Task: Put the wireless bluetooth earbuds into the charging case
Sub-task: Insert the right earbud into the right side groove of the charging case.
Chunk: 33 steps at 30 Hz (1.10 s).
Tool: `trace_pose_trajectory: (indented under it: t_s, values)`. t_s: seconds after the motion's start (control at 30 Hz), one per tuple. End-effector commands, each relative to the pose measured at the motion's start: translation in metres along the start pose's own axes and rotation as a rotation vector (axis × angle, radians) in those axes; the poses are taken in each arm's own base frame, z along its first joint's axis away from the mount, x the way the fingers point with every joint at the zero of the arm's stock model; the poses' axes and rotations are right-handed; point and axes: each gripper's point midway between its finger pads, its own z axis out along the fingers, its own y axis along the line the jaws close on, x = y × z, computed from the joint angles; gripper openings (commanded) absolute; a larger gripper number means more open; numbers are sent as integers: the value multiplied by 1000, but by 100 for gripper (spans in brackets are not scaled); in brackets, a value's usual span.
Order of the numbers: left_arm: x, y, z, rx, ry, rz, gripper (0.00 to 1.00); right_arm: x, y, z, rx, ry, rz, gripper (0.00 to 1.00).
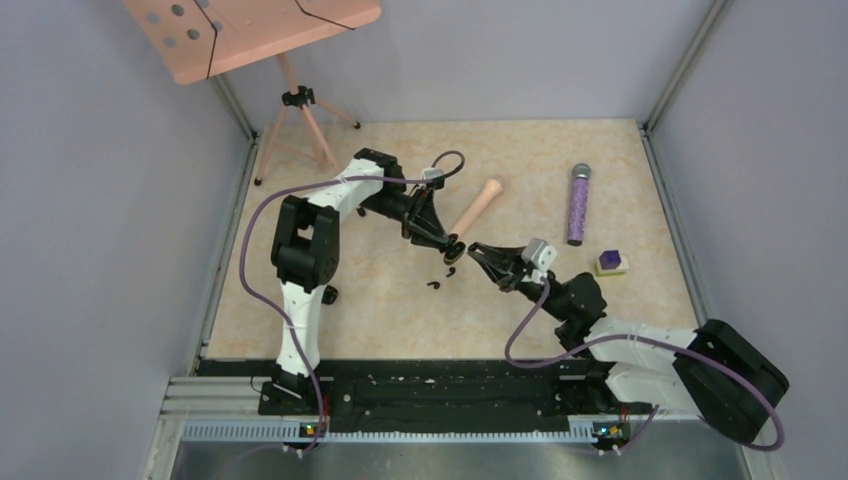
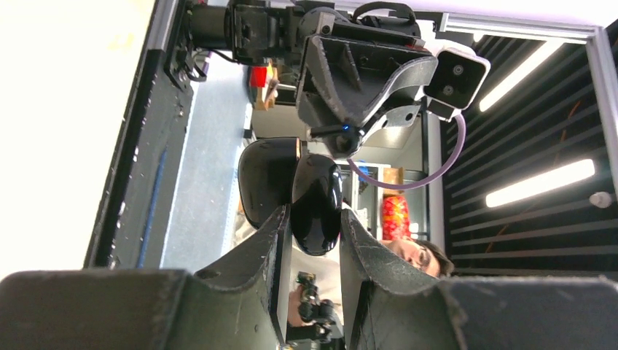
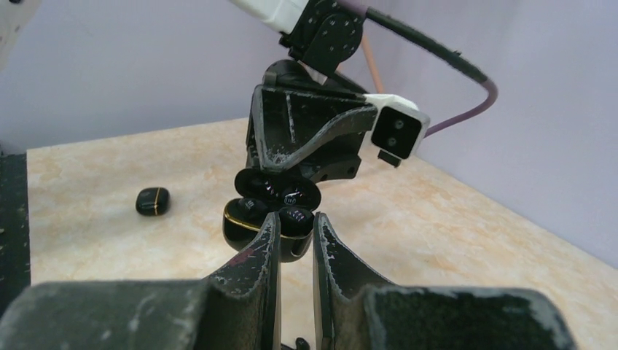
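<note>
The charging case (image 3: 244,226) is glossy black, gold-rimmed.

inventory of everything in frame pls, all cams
charging case: 1, glossy black, open, held above mid-table
earbuds: 2 tiny black bits, on the table near the case; too small to confirm
lump: 1, black with a gold line, on the table by the left arm
handle: 1, wooden tan, behind the case
microphone: 1, glittery purple, back right
cube: 1, purple-and-yellow, right
stand: 1, peach, back-left corner
left gripper: black, clamped on the case
right gripper: black, at the case's open side; grip unclear
</note>
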Motion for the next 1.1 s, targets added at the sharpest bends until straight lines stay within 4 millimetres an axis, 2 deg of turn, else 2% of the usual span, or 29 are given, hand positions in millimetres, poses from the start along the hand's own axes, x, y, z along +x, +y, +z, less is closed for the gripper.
trace_pose_trajectory:
  t_s: [0.0, 0.1, 0.27, 0.57, 0.63, 0.67, 0.7, 0.73, 0.87, 1.07]
  values:
    - [7, -33, -1, 89, -36, 136, 0, -19, -9, -15, 75, -39, -1, 0]
    - [14, -30, 0, 61, -27, 224, 0, -21, -18, -27, 131, -11, -17, 0]
    - [28, -36, 0, 19, -10, 424, 0, -16, -32, -47, 221, 39, -39, 0]
    - [47, -46, 1, -89, 46, 606, 0, -9, -35, -50, 234, 93, -25, 0]
    - [42, -40, 2, -180, 44, 608, 0, -9, -35, -48, 231, 93, -25, 0]
    - [34, -33, 4, -269, 16, 584, 0, -10, -34, -47, 228, 93, -24, 0]
    - [19, -27, 5, -351, -41, 642, 0, -10, -35, -47, 229, 93, -23, 0]
    - [16, -35, 8, -352, -76, 668, 0, -10, -35, -47, 229, 91, -24, 0]
    - [16, -49, 9, -357, -119, 659, 0, -12, -35, -46, 233, 87, -21, 0]
    - [17, -37, 9, -462, -124, 638, 0, -12, -35, -46, 230, 82, -16, 0]
